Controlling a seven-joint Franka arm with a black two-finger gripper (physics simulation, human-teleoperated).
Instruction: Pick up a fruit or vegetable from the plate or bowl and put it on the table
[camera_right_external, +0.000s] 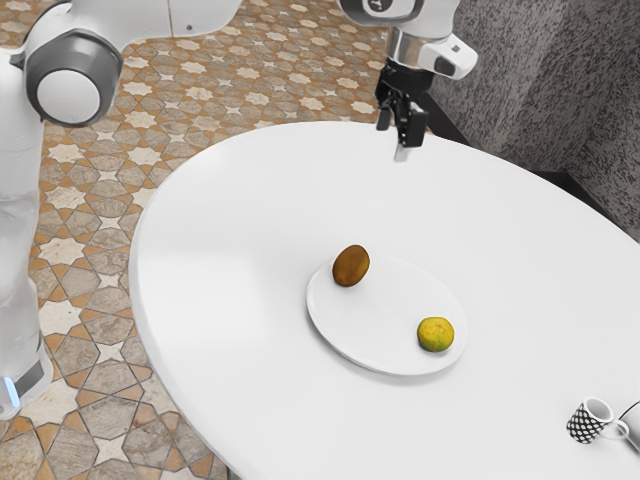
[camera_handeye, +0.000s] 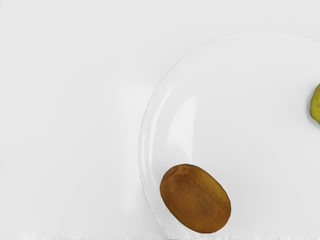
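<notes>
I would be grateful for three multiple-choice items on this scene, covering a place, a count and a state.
1. Where is the patterned mug?
A) On the plate
B) On the table, off the plate
C) On the floor

2. How many fruits are on the plate?
A) Two
B) Three
C) Four

3. What is the gripper doing?
A) Gripping a fruit
B) Pressing on the plate
C) Hovering, empty

Key:
1 B: the mug stands apart from the plate.
2 A: one brown fruit, one yellow-green fruit.
3 C: it is raised above the table, and both fruits lie on the plate.
</notes>
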